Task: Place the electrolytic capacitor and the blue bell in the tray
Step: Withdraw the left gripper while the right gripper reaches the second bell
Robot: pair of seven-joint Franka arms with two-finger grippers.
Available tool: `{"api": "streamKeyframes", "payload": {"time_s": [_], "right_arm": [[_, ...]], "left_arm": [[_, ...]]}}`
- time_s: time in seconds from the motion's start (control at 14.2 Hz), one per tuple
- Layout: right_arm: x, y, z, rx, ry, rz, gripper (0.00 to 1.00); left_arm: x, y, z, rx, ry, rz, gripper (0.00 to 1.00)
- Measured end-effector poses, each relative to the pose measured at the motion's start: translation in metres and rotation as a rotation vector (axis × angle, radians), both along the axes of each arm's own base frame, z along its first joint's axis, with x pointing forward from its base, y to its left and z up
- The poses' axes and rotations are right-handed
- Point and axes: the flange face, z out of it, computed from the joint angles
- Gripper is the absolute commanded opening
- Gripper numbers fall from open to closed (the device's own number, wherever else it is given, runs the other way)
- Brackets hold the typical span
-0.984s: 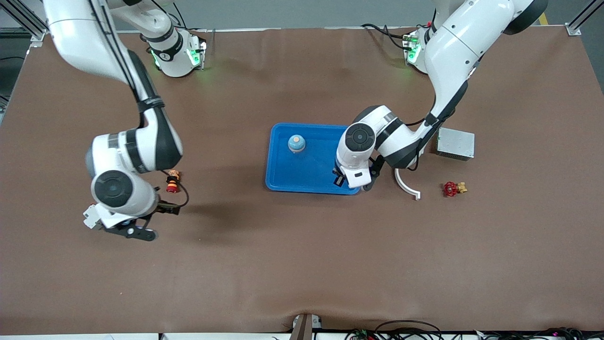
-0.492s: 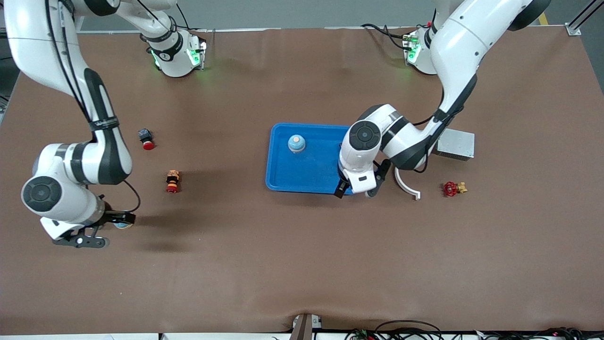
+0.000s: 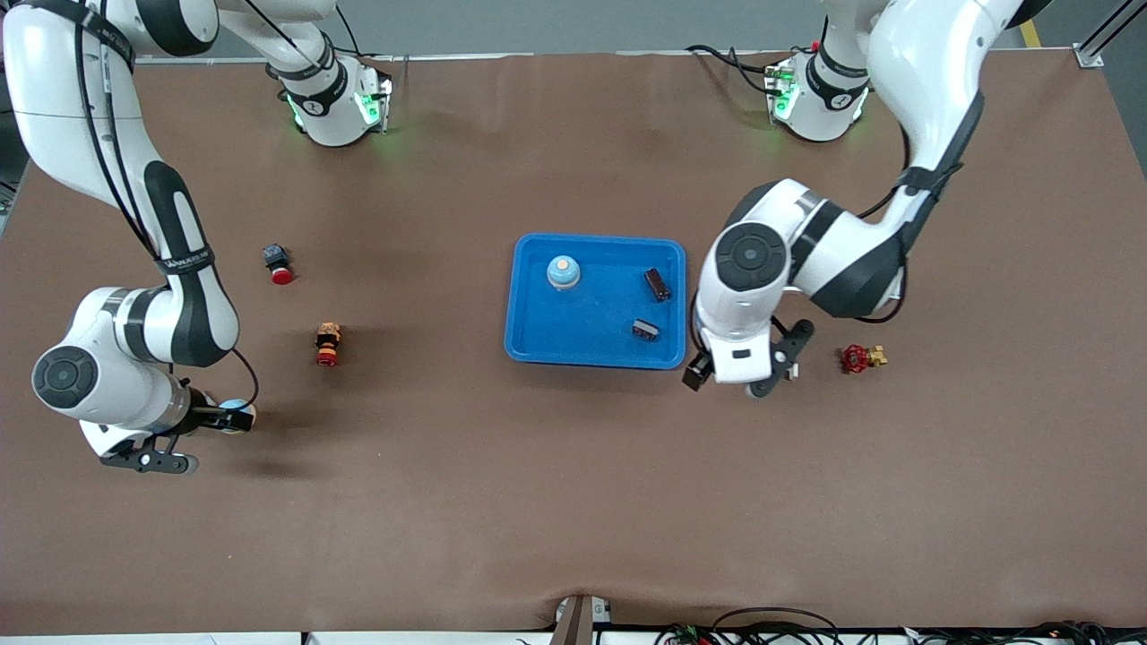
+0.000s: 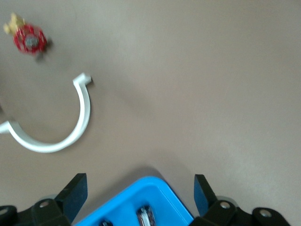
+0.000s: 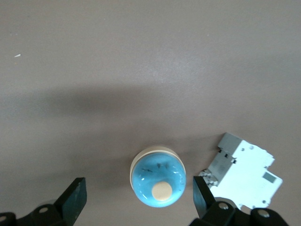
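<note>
One dark part (image 3: 657, 285) newly in tray (image 3: 538, 345).

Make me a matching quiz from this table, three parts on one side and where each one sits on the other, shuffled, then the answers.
1 electrolytic capacitor
2 red valve
3 white circuit breaker

A on the table beside a blue bell
B on the table toward the left arm's end
C in the tray

Pairs: 1-C, 2-B, 3-A
</note>
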Motion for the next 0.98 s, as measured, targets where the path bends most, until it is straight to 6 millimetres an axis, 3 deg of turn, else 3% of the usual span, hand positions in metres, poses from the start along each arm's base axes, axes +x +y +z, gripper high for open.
{"api": "streamKeyframes", "payload": {"time_s": [0.42,0.63,0.91,0.98], "right_arm": [[-0.011,-0.032,-0.026,0.019,-0.023,0.021,1.00],[-0.020,-0.031,-0.045,0.030,-0.024,0.013,1.00],[-0.021,-0.029,-0.050,0.034,-0.018,0.012,1.00],[-0.021,-0.029,-0.050,0.034,-0.018,0.011,0.72]], "left_arm": [[0.021,0.058,0.048,0.023,-0.036,-0.143,1.00],[0.027,0.078,0.064,0.032,-0.052,-0.191,1.00],[0.036,0.119,0.089,0.057,-0.065,-0.322,1.00],[0.039,0.130,0.094,0.064,-0.065,-0.357,1.00]]}}
